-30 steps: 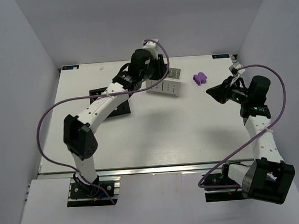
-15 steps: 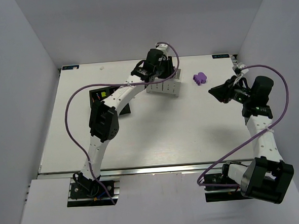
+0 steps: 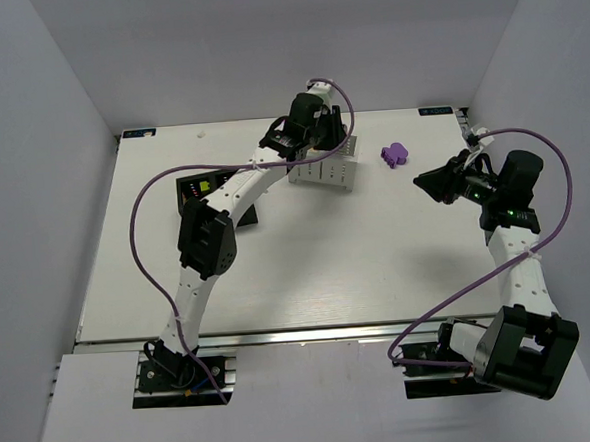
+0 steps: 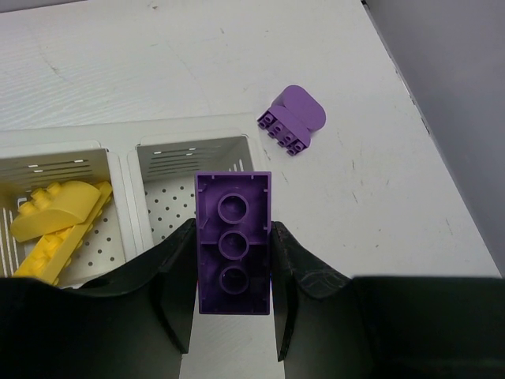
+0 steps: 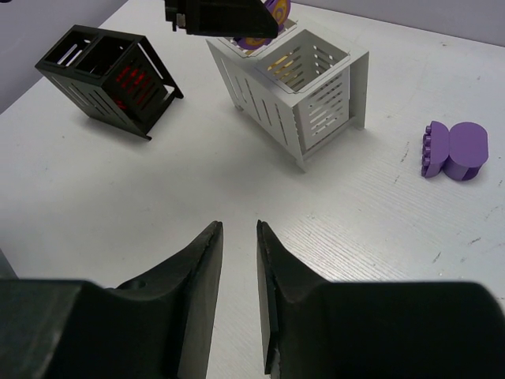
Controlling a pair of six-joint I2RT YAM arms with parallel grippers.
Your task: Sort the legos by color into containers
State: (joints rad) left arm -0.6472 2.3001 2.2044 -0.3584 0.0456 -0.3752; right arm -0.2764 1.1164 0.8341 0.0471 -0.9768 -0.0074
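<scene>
My left gripper (image 4: 233, 235) is shut on a purple brick (image 4: 233, 241), whose hollow underside faces the camera. It hangs over the right cell of the white container (image 4: 126, 201), and that cell shows only its perforated floor. Yellow bricks (image 4: 55, 221) lie in the left cell. A second purple piece (image 4: 292, 118) with a rounded top sits on the table to the container's right, also seen from above as the purple piece (image 3: 394, 154). My right gripper (image 5: 239, 229) hovers over bare table short of the white container (image 5: 316, 103), slightly open with nothing between its fingers.
The black container (image 5: 102, 75) lies tilted on the table left of the white one, with red bricks (image 5: 134, 83) showing inside. In the top view the left arm reaches across the black container (image 3: 195, 187). The right wall stands close behind the right arm.
The left arm swung right and now holds the purple brick over the white container. The right gripper's jaws parted a little and it shifted slightly toward the right.
</scene>
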